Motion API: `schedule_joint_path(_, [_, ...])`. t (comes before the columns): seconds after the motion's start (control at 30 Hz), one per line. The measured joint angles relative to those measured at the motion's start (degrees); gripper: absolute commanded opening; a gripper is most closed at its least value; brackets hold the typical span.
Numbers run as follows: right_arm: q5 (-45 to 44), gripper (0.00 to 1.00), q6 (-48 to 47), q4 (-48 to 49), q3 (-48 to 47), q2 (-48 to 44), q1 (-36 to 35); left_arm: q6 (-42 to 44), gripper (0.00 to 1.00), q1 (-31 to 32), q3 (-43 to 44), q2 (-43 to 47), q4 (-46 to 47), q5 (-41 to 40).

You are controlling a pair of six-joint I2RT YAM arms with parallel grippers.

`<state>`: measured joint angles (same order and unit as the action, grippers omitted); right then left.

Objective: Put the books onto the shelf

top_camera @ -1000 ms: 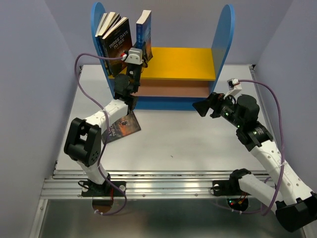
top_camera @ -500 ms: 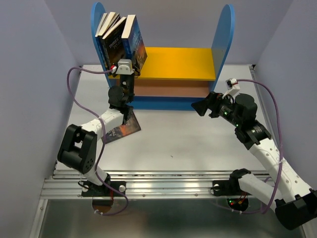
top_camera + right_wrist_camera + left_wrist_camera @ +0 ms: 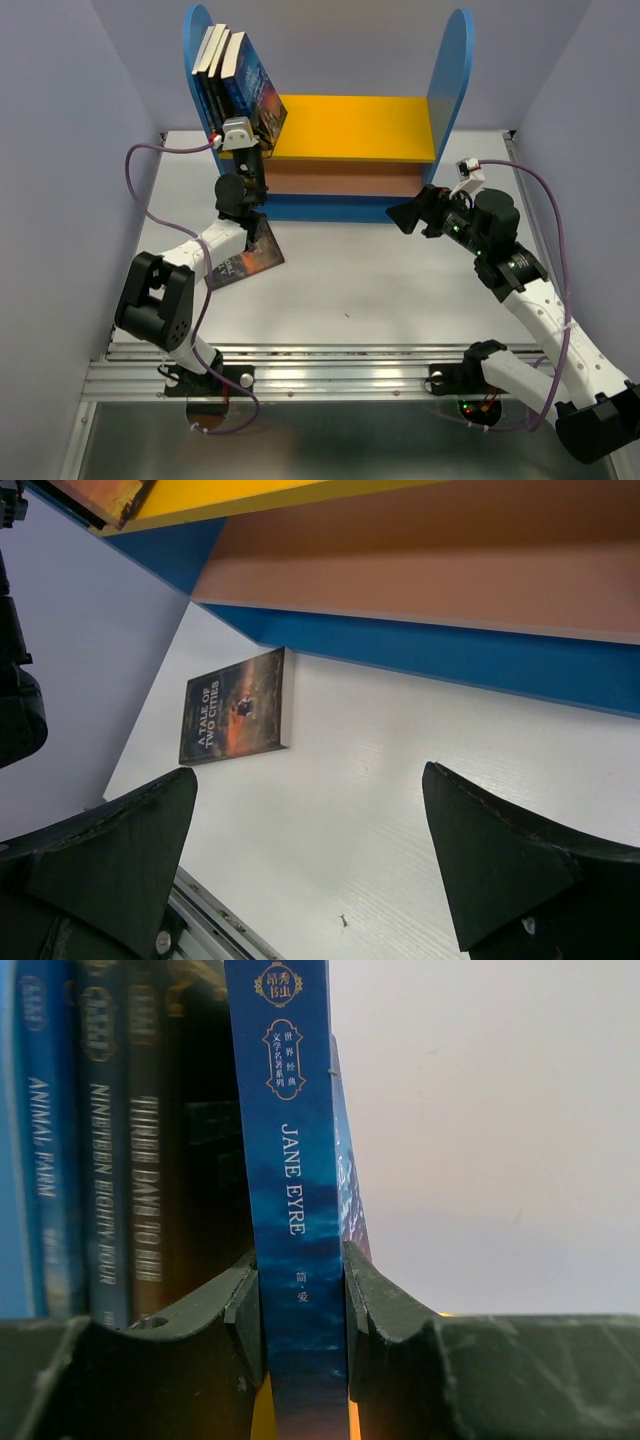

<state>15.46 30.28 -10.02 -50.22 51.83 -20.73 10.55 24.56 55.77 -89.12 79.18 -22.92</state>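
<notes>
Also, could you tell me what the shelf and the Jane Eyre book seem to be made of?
Shelf: likely painted wood or fibreboard, matte; flat, evenly coloured blue, yellow and brown panels with clean-cut edges. Jane Eyre: paper, with a printed card cover, seemingly smooth; thin flat spine with printed lettering.

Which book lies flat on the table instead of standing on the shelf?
A Tale of Two Cities; the other four books stand on the yellow board.

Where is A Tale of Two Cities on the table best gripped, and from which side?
Probably its free edge toward the table's middle, approached low from there. A Tale of Two Cities lies flat, cover up, so only thin edges can be pinched; the left arm overhangs its other side.
</notes>
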Motion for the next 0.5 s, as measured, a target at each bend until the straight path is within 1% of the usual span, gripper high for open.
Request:
schedule_joint_path(0.13, [0.0,1.00,0.2,0.0,0.0,0.0,0.0,-0.4,0.18,-1.6,0.6,-0.2,-0.4,-1.4])
schedule_joint_path(0.2, [0.0,1.00,0.2,0.1,0.0,0.0,0.0,-0.6,0.23,-1.8,0.6,-0.2,-0.5,-1.4])
schedule_joint_path(0.37, [0.5,1.00,0.6,0.2,0.0,0.0,0.0,-1.3,0.31,-1.9,0.5,0.0,-1.0,-1.0])
schedule_joint_path(0.5, [1.0,1.00,0.9,0.3,0.2,-0.1,0.0,-2.3,0.40,-2.2,0.1,0.9,-2.0,-0.2])
